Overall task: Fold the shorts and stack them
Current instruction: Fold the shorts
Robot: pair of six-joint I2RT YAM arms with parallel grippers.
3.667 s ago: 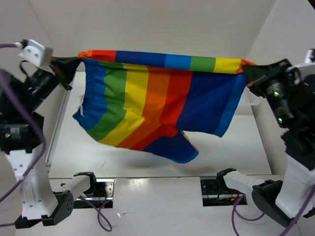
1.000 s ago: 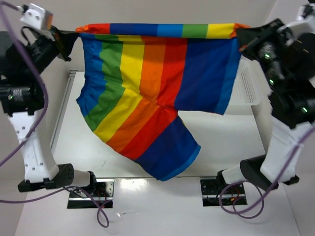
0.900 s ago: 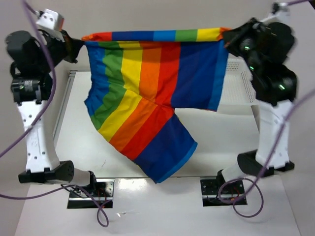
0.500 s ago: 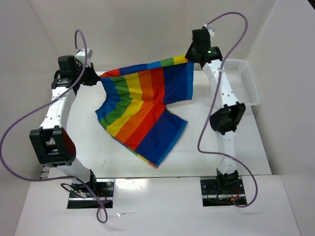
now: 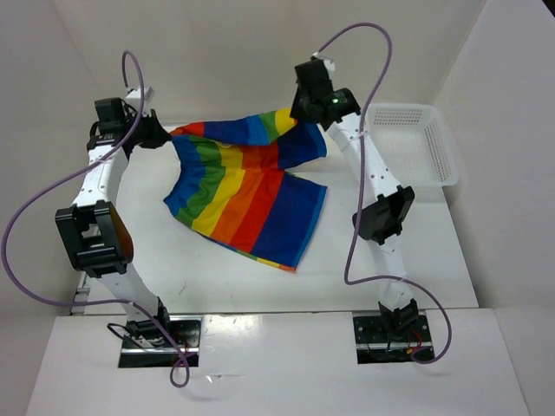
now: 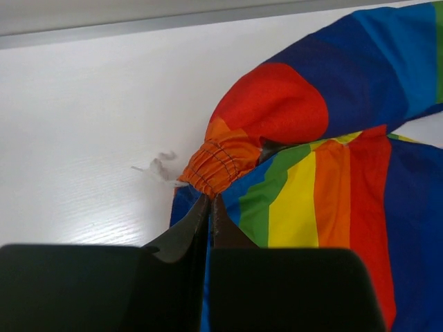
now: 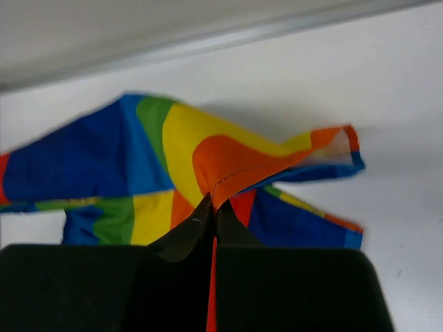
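Top: shorts point(image 5: 247, 195) sit far-centre on desk point(image 5: 173, 269), legs spread flat toward near side. Waistband point(image 5: 234, 128) runs betw. L jaws (far left) & R jaws (far centre), both clenched on its ends. White mesh basket point(image 5: 414, 108) at far right, well apart from cloth; R arm point(image 5: 381, 212) stands betw. them.
L wrist: jaws pinch orange gathered waistband end; whitish frayed threads stick out just beside.
R wrist: jaws nip orange corner; cloth there looks lifted off desk, but pic is blurry.
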